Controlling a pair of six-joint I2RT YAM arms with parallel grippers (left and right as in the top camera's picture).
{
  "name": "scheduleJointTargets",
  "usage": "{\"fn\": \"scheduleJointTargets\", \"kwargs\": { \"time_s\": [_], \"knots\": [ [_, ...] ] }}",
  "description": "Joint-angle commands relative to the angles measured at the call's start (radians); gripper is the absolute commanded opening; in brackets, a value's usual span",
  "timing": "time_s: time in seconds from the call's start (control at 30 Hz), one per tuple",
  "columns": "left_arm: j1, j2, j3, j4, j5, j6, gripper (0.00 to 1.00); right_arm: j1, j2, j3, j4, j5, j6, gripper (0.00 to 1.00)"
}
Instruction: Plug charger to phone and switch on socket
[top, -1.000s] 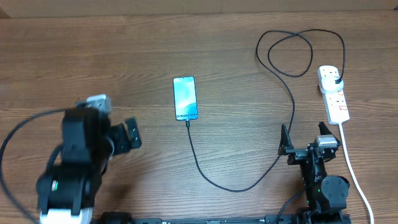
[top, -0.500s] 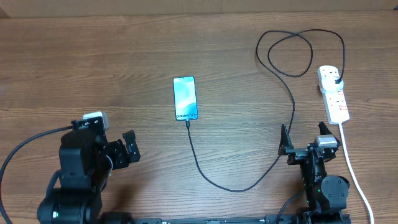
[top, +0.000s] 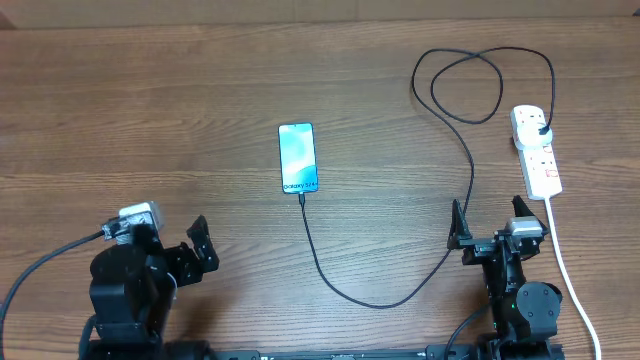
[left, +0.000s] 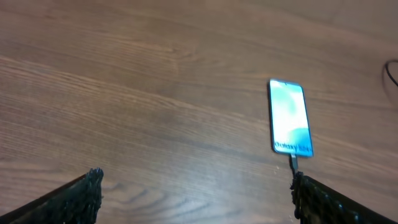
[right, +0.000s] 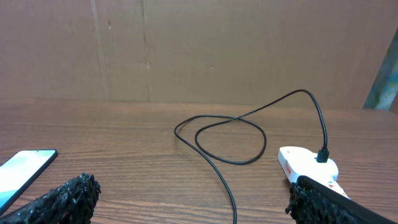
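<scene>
The phone (top: 298, 157) lay flat near the middle of the surface (top: 150, 100), screen up and glowing light blue, long axis running 12 to 6. At its 6 o'clock edge the charger (top: 330, 280) met it, tip touching the bottom edge; from the left wrist view the small connector sat right against the phone (left: 289, 117). From there the black cable dropped toward 6, swept in a low curve toward 3, climbed past the right arm (top: 520, 290), and threw a loose loop up at 1 o'clock. Its black plug end sat on the 12 o'clock end of the socket (top: 535, 152), which lay out at 3 o'clock, well apart from the phone, its white cord (top: 570, 280) trailing toward 5.

Whether the red-marked switches were on, I couldn't tell.

The left arm (top: 125, 290) sat down at 7 o'clock, its left jaws spread wide and gripping nothing, pointing toward the phone but well short of it. Over at 5 o'clock, the right jaws stood parted too, with nothing between them, the cable passing just beside the left-hand finger. The right wrist view showed the socket (right: 308, 165) ahead at 2 o'clock and the cable loop (right: 230, 134) dead ahead.
</scene>
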Motion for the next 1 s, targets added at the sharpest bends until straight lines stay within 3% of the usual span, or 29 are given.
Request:
{"fn": "scheduleJointTargets", "kwargs": {
  "time_s": [0.0,0.4,0.97],
  "knots": [
    [0.016,-0.071,-0.101,0.087,0.040,0.012,1.00,-0.005,-0.010,-0.011,0.007,0.009,0.006,1.00],
    [0.016,-0.274,-0.397,0.408,0.087,0.058,1.00,-0.005,-0.010,-0.011,0.007,0.009,0.006,1.00],
    [0.017,-0.418,-0.550,0.664,0.068,0.095,1.00,-0.005,-0.010,-0.011,0.007,0.009,0.006,1.00]
  ]
}}
